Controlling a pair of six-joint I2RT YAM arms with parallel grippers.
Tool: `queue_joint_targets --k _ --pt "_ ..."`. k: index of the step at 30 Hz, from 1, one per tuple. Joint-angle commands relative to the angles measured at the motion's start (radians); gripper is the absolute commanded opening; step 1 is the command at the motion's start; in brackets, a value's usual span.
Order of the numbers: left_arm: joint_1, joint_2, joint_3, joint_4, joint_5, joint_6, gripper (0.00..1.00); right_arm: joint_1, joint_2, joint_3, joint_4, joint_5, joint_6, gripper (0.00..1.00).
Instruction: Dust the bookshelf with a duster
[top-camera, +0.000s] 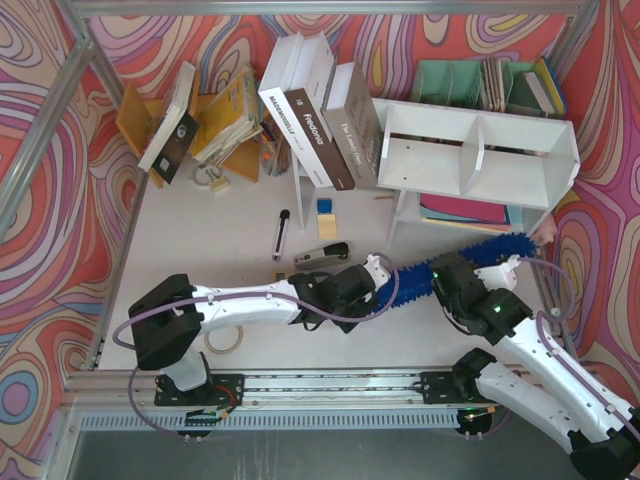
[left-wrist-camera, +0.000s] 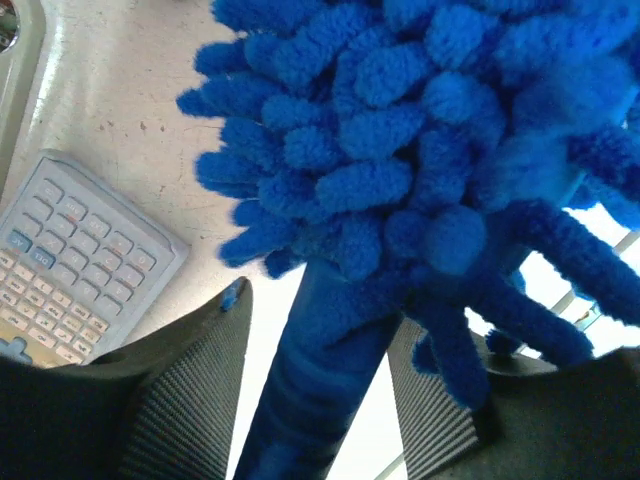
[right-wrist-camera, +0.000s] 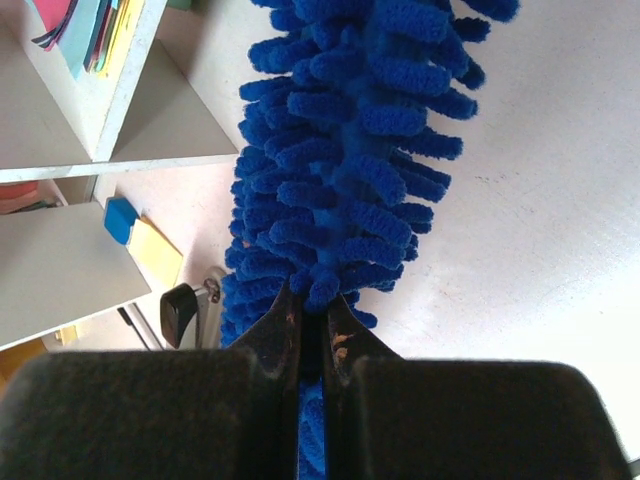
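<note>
Two end effectors are at the duster (top-camera: 500, 248), a long bright blue wand with fluffy noodle bristles and a smooth blue handle. It is held slanted above the counter (top-camera: 200, 230), just in front of the white bookshelf (top-camera: 480, 150), with its tip towards the shelf's right leg. The right end effector (right-wrist-camera: 312, 310) is clenched on the core of the head, with bristles spilling out on both sides of its fingers. The left end effector (left-wrist-camera: 318, 310) straddles the handle just below the bristles. Its jaws are part-way apart, and pale counter shows between each finger and the handle. A calculator (left-wrist-camera: 80, 260) lies close by.
</note>
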Motion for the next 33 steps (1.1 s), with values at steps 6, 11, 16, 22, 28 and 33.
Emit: queue_joint_targets --k 6,11,16,22,28,33 --pt "-0.014 0.008 0.037 -0.019 0.024 0.008 0.32 -0.004 -0.009 0.042 0.013 0.023 -0.010 0.00" --pt "-0.033 0.028 0.061 -0.024 0.013 0.002 0.22 -0.005 0.003 0.041 0.003 0.058 -0.022 0.00" --pt "-0.063 0.016 0.077 -0.050 -0.026 0.015 0.08 -0.004 0.002 0.051 -0.015 0.070 -0.017 0.07" --pt "-0.109 -0.026 0.088 -0.082 -0.087 0.032 0.00 -0.004 -0.005 0.093 -0.065 0.110 -0.018 0.39" --pt "-0.142 -0.062 0.104 -0.149 -0.119 0.029 0.00 -0.003 -0.036 0.184 -0.101 0.179 -0.099 0.68" --pt "-0.170 -0.100 0.110 -0.211 -0.141 0.032 0.00 -0.004 -0.063 0.278 -0.074 0.267 -0.272 0.78"
